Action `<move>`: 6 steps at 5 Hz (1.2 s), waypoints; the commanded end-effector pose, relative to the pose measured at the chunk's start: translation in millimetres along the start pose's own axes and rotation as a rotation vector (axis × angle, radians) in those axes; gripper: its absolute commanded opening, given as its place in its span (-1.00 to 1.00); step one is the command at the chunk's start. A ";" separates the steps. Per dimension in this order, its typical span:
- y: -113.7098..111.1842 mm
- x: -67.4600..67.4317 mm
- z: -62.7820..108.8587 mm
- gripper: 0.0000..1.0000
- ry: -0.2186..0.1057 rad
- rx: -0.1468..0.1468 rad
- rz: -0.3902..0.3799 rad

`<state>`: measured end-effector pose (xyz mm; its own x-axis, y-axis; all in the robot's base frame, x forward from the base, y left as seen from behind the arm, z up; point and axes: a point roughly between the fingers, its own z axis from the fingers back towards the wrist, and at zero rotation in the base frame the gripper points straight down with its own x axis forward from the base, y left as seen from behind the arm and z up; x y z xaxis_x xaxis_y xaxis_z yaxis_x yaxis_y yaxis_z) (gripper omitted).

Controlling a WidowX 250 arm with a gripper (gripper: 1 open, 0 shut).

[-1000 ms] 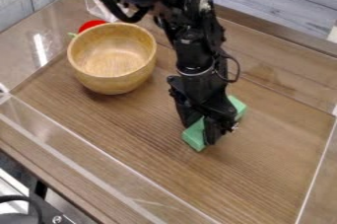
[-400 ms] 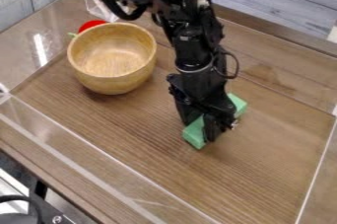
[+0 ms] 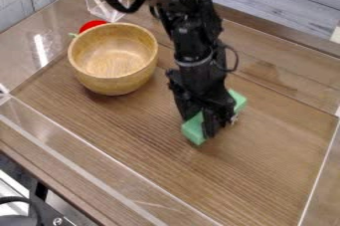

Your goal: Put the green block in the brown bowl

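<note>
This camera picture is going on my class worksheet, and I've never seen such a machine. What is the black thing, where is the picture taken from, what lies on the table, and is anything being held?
The black thing is a robot arm with several joints. Its end effector, the grasping part at the tip, points almost straight down. There is only one view, taken from above and to one side of a wooden table. On the table sits a round brown bowl with nothing visible inside, and a small red object peeks out behind it. The end effector's fingers are closed around a green block, to the right of the bowl. Whether the block has left the table is hard to tell from this angle.
</note>
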<state>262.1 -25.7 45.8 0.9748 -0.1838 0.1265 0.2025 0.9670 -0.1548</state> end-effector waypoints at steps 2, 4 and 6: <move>21.5 18.5 68.4 -1.00 -0.101 0.059 0.039; 37.9 22.1 73.7 -1.00 -0.097 0.084 0.090; 43.8 24.1 73.9 -1.00 -0.091 0.099 0.123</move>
<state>279.4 22.7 101.3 0.9862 -0.0565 0.1554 0.0713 0.9933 -0.0914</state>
